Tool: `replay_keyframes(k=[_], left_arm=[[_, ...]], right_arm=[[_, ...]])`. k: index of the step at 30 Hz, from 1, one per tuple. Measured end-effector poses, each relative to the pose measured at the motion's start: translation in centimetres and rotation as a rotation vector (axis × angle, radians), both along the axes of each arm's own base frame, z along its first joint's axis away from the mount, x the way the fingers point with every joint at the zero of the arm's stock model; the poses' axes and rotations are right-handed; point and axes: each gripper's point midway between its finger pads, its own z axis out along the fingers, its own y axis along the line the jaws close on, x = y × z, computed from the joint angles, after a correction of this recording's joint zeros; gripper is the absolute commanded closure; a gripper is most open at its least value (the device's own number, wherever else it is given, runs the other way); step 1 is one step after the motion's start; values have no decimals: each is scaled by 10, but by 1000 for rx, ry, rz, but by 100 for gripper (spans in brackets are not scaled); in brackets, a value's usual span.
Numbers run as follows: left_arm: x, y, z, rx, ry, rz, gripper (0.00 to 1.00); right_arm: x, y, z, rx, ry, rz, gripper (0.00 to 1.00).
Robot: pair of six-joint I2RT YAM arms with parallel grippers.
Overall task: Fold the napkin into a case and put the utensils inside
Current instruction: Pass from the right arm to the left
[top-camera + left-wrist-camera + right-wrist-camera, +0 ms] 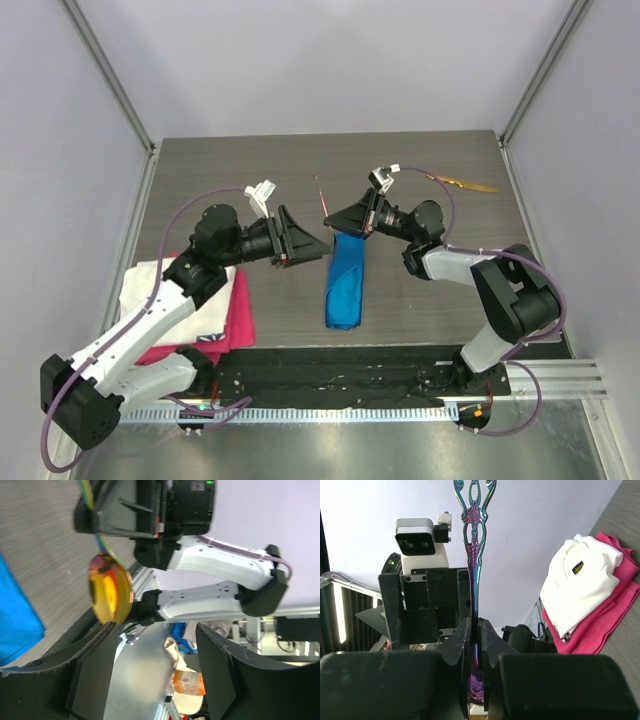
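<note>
Blue case (345,282) lies near the gaping left end effector (156,630); right end effector (474,625) pinches a utensil (472,555).

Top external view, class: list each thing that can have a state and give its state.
Napkin: folded long and narrow, lying flat.
Iridescent utensil: gripped, not yet inside the napkin.
Orange-yellow utensil: lying loose, outside the napkin.
Left gripper: open, empty.
Right gripper: shut on the iridescent utensil.
White cloth: folded, atop the pink cloth.
</note>
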Motion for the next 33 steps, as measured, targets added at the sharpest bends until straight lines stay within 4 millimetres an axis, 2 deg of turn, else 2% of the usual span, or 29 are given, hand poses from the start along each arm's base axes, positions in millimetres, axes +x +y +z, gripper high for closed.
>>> replay_keyframes(k=[3,9,14,17,21,22,23,26,28,29,33], left_arm=[[6,4,-7,92,-8,32,32],[18,11,-5,191,-65,73,32],[20,1,-21,199,-27,21,24],[21,-3,-33,212,15,3,23],[22,-9,-39,207,35,-27,26],[23,-11,-40,203,40,-35,29],[23,-13,-41,198,48,-43,39],[24,-17,-41,179,65,-57,55],[24,-19,-37,162,60,-63,59],[25,-20,-34,153,48,-64,67],[25,-23,-27,134,16,-72,76]], right_arm=[[1,0,3,9,-2,-4,99],[1,2,7,21,1,-16,99],[-4,7,13,31,-22,-10,99],[-6,10,17,36,-36,-3,99],[-10,14,19,40,-47,7,98],[-11,15,19,41,-47,9,97],[-11,15,20,41,-49,9,94],[-11,16,23,44,-67,2,92],[-12,16,26,43,-106,-12,92],[-13,15,29,41,-123,-19,92],[-13,12,36,-2,-177,-71,89]])
